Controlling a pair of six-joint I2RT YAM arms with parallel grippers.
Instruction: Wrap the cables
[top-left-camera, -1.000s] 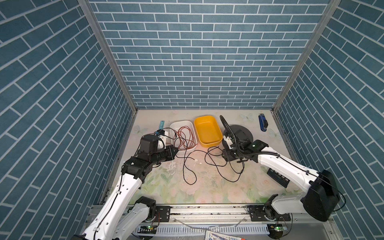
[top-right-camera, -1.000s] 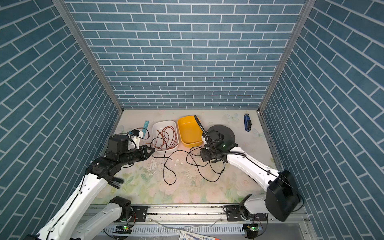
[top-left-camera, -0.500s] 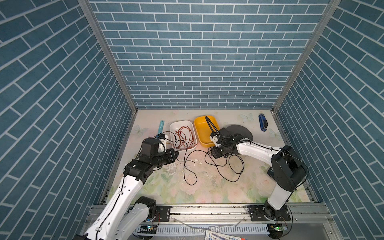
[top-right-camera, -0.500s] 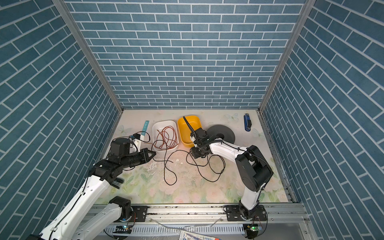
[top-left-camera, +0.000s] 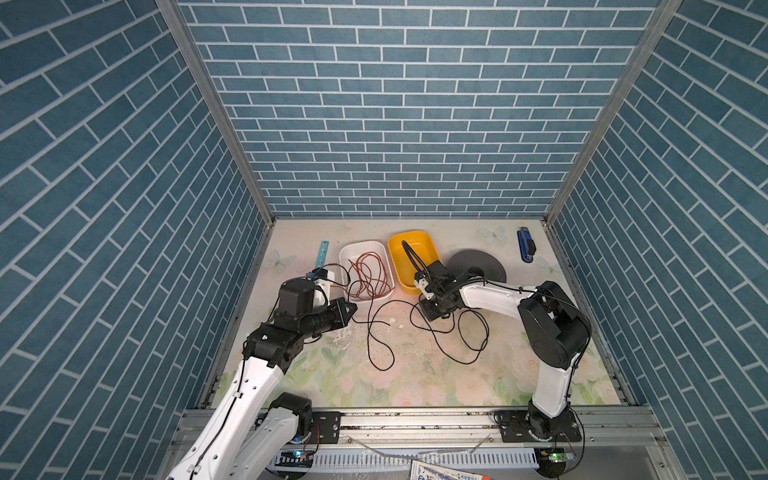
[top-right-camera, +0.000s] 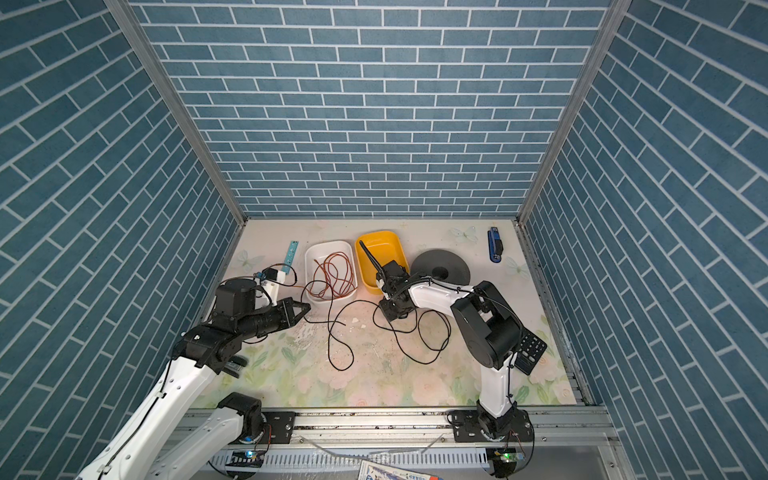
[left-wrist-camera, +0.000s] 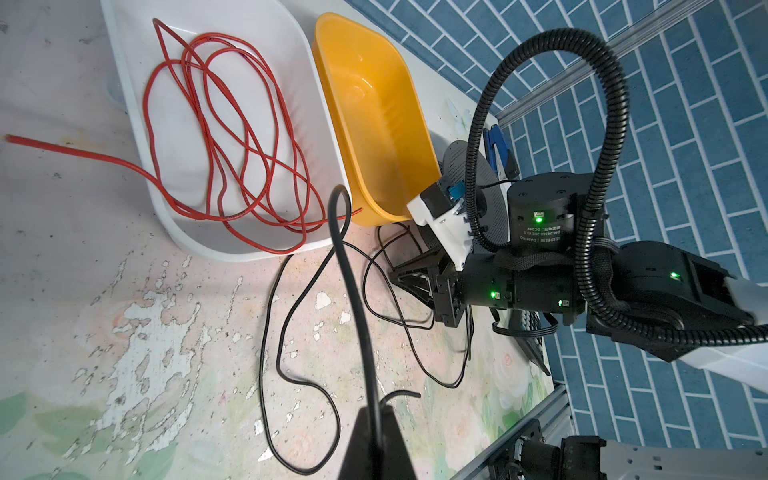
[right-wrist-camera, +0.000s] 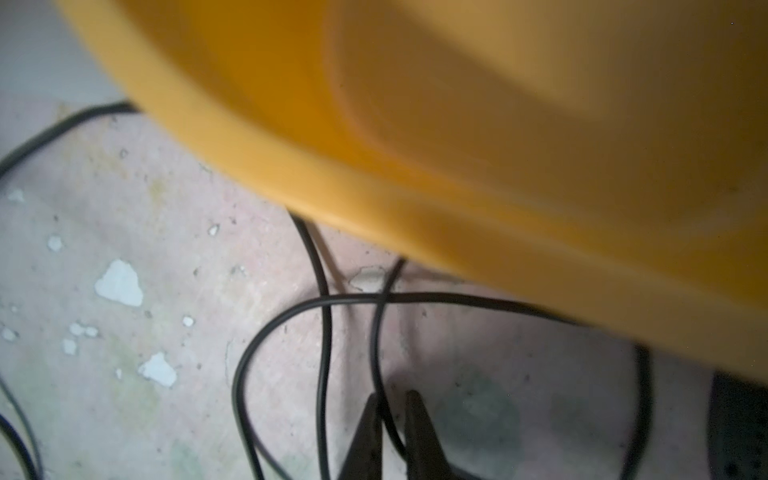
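This is a robotics lab test cell, not a lived-in room. Its 3 walls (top-left-camera: 374, 124) are flat panels printed with blue brick, framed by bare aluminium posts (top-left-camera: 219, 112). The tabletop (top-left-camera: 415, 386) is a flower-printed sheet, worn and flaking. The left arm (top-left-camera: 247, 386) and right arm (top-left-camera: 548, 382) are bolted to an aluminium rail (top-left-camera: 415, 420) at the front edge. A circuit board (top-left-camera: 556, 456) glows green below it.

Left jaws clamped; right jaws seemingly clamped, held low.
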